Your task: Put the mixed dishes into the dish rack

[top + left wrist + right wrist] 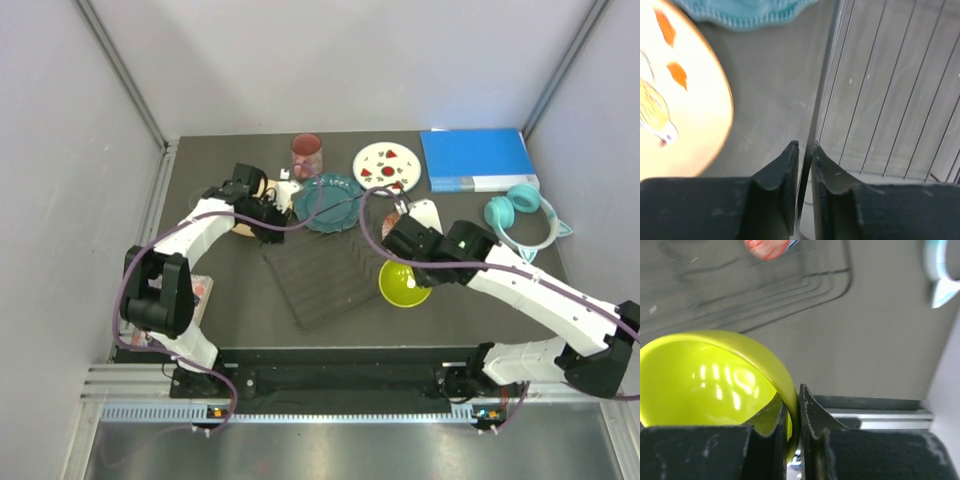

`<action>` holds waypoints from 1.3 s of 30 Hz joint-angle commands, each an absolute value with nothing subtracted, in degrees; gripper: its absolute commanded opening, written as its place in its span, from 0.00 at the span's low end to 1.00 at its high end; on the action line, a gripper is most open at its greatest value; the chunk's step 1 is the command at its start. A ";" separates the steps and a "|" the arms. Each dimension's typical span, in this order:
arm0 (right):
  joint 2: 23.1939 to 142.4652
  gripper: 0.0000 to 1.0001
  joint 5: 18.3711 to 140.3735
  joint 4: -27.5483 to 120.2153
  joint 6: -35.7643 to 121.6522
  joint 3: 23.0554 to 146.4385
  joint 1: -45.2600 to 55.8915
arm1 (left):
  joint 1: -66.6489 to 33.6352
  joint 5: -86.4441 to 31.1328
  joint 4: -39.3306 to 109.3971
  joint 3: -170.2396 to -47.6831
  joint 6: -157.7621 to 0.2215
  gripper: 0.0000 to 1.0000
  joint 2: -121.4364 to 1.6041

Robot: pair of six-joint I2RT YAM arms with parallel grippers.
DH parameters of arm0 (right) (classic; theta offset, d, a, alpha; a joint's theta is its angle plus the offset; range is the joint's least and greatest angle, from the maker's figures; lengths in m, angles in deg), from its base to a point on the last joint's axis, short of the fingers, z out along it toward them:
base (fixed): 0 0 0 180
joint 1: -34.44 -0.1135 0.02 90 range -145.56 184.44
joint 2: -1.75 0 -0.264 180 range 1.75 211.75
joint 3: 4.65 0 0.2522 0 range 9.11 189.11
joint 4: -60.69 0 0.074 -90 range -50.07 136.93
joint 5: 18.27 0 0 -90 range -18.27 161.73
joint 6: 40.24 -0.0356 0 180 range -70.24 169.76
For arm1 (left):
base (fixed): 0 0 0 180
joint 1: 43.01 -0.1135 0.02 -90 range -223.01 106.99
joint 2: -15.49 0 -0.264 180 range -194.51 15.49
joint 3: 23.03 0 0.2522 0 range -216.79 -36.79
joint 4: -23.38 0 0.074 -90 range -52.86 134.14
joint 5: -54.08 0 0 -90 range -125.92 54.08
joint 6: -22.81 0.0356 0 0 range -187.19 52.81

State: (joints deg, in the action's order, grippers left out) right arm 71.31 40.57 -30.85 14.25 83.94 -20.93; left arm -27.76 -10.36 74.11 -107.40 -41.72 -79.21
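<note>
The black wire dish rack [325, 275] lies mid-table. My left gripper [272, 232] is at its far-left corner, slightly open around the thin rim wire [827, 65], which runs up between the fingertips [804, 146]. Left of it lies the cream-yellow floral plate [670, 100], with the teal scalloped plate [745, 12] beyond. My right gripper [791, 394] is shut on the rim of the lime-green bowl [715, 380], which is at the rack's right side [403, 285]. At the back are the pink-red mug [307, 152], the teal plate [330, 203] and the white plate with red marks [386, 165].
A blue binder [475, 158] lies at the back right, with teal cat-ear headphones [525, 215] in front of it. A pink patterned box or book shows partly behind the left arm's base. Grey walls close in the table on three sides.
</note>
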 commanded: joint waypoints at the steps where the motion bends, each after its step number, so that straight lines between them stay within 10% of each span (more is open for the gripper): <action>1: 74.16 0.00 28.68 -35.51 19.07 91.09 -15.40 | -29.21 -13.59 77.64 -105.52 -41.09 0.24 -77.15; 9: 87.78 0.00 6.63 -34.98 22.25 99.82 -10.90 | -29.21 -14.82 78.80 -104.65 -40.12 0.58 -75.30; 39: 97.11 0.00 9.68 -24.00 30.78 89.89 -10.73 | -38.00 -13.24 77.92 -103.68 -37.39 0.59 -74.86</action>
